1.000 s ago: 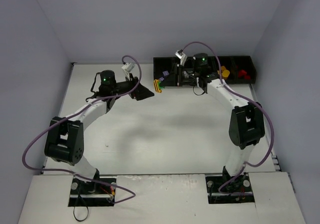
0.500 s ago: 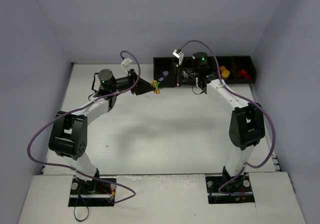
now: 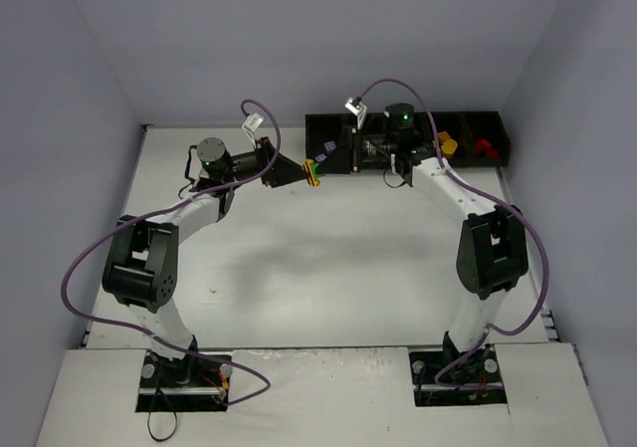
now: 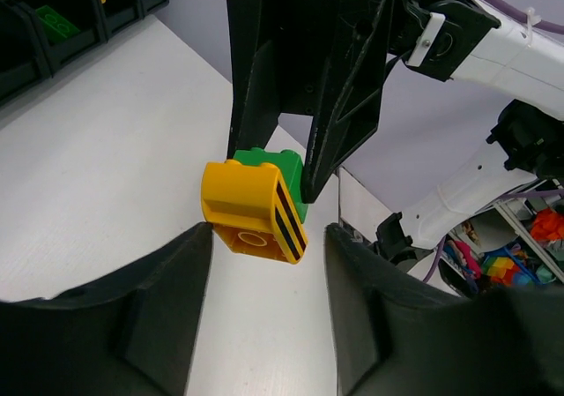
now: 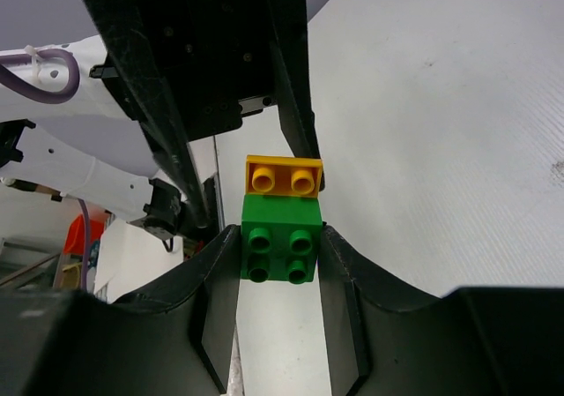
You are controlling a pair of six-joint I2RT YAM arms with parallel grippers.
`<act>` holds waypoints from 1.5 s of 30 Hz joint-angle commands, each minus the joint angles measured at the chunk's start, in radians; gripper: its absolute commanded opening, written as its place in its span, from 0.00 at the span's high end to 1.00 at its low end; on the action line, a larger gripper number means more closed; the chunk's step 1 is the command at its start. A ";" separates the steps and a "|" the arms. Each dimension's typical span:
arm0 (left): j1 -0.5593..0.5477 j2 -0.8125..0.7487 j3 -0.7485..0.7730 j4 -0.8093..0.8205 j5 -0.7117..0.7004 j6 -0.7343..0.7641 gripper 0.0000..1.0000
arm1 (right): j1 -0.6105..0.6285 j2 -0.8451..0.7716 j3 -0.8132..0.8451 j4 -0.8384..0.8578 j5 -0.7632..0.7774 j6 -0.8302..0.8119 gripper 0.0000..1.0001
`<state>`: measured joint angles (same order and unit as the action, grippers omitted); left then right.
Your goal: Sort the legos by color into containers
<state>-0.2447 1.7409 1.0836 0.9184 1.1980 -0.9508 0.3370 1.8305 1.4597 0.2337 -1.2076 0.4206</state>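
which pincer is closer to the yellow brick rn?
Left. The left pincer straddles the yellow brick, with a finger on each side. The right pincer sits just beyond it, clamped on the green brick joined to it.

Left pincer (image 3: 304, 172) and right pincer (image 3: 325, 166) meet at a yellow-green brick (image 3: 314, 171).

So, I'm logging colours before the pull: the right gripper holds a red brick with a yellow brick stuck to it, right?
Not quite. The right gripper holds a green brick, not a red one, with a yellow brick stuck to it. The right wrist view shows this.
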 commanded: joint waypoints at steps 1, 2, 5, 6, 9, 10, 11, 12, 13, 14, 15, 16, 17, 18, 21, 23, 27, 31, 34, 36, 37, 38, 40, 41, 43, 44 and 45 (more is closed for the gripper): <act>-0.016 -0.018 0.068 0.103 0.009 -0.014 0.46 | 0.019 -0.077 0.039 0.081 -0.055 -0.006 1.00; -0.016 -0.014 0.068 0.099 0.003 -0.013 0.44 | 0.019 -0.079 0.039 0.081 -0.053 -0.008 1.00; -0.015 -0.011 0.073 0.094 0.000 -0.013 0.42 | 0.019 -0.082 0.041 0.079 -0.053 -0.008 1.00; -0.015 -0.009 0.073 0.094 -0.002 -0.013 0.41 | 0.019 -0.082 0.041 0.081 -0.053 -0.005 1.00; -0.015 -0.006 0.079 0.066 -0.003 0.003 0.37 | 0.019 -0.086 0.037 0.081 -0.052 -0.006 1.00; -0.015 -0.006 0.079 0.069 -0.003 0.000 0.37 | 0.019 -0.086 0.036 0.081 -0.052 -0.008 1.00; -0.015 -0.006 0.079 0.073 -0.002 -0.003 0.37 | 0.019 -0.085 0.034 0.081 -0.050 -0.006 1.00; -0.015 -0.006 0.078 0.073 0.002 -0.003 0.38 | 0.019 -0.086 0.033 0.081 -0.050 -0.008 1.00; -0.015 -0.007 0.076 0.077 0.003 -0.003 0.39 | 0.017 -0.086 0.031 0.081 -0.047 -0.006 1.00; -0.015 -0.011 0.072 0.080 0.006 -0.005 0.44 | 0.017 -0.085 0.030 0.081 -0.047 -0.006 1.00; -0.015 -0.011 0.068 0.089 0.006 -0.011 0.45 | 0.019 -0.085 0.028 0.081 -0.046 -0.008 1.00; -0.015 -0.012 0.064 0.094 0.008 -0.016 0.46 | 0.019 -0.086 0.028 0.082 -0.046 -0.008 1.00; -0.015 -0.012 0.061 0.097 0.009 -0.019 0.46 | 0.019 -0.085 0.027 0.081 -0.044 -0.006 1.00; -0.013 -0.012 0.059 0.100 0.011 -0.023 0.46 | 0.017 -0.085 0.027 0.082 -0.044 -0.009 1.00; -0.008 -0.012 0.050 0.126 0.011 -0.049 0.46 | 0.016 -0.086 0.024 0.082 -0.043 -0.008 1.00; -0.004 -0.011 0.045 0.142 0.011 -0.069 0.46 | 0.014 -0.086 0.019 0.082 -0.041 -0.011 1.00; -0.001 0.000 0.041 0.194 0.020 -0.108 0.47 | 0.007 -0.092 0.007 0.081 -0.041 -0.011 1.00; 0.001 0.006 0.042 0.209 0.025 -0.128 0.54 | 0.004 -0.097 0.002 0.082 -0.040 -0.013 1.00; 0.001 0.006 0.039 0.209 0.028 -0.131 0.61 | 0.004 -0.099 0.004 0.082 -0.038 -0.013 1.00; -0.001 0.006 0.042 0.211 0.032 -0.132 0.63 | 0.004 -0.099 0.004 0.082 -0.040 -0.011 1.00; -0.001 0.006 0.041 0.211 0.032 -0.132 0.66 | 0.004 -0.099 0.004 0.082 -0.038 -0.011 1.00; -0.001 0.006 0.041 0.212 0.032 -0.132 0.71 | 0.004 -0.099 0.004 0.081 -0.038 -0.013 1.00; 0.001 0.005 0.039 0.214 0.032 -0.134 0.75 | 0.004 -0.099 0.004 0.082 -0.037 -0.014 1.00; -0.001 0.003 0.038 0.214 0.032 -0.132 0.83 | 0.004 -0.099 0.002 0.082 -0.036 -0.014 1.00; 0.001 0.000 0.038 0.218 0.032 -0.135 0.90 | 0.002 -0.099 -0.004 0.082 -0.036 -0.017 1.00; 0.001 0.000 0.036 0.218 0.035 -0.135 0.93 | -0.003 -0.099 -0.005 0.081 -0.036 -0.017 1.00; 0.001 0.000 0.038 0.221 0.040 -0.134 0.97 | -0.006 -0.100 -0.010 0.082 -0.036 -0.017 1.00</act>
<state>-0.2493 1.7733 1.1030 1.0302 1.2091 -1.0866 0.3458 1.8057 1.4483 0.2394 -1.2274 0.4141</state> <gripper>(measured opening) 0.324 0.333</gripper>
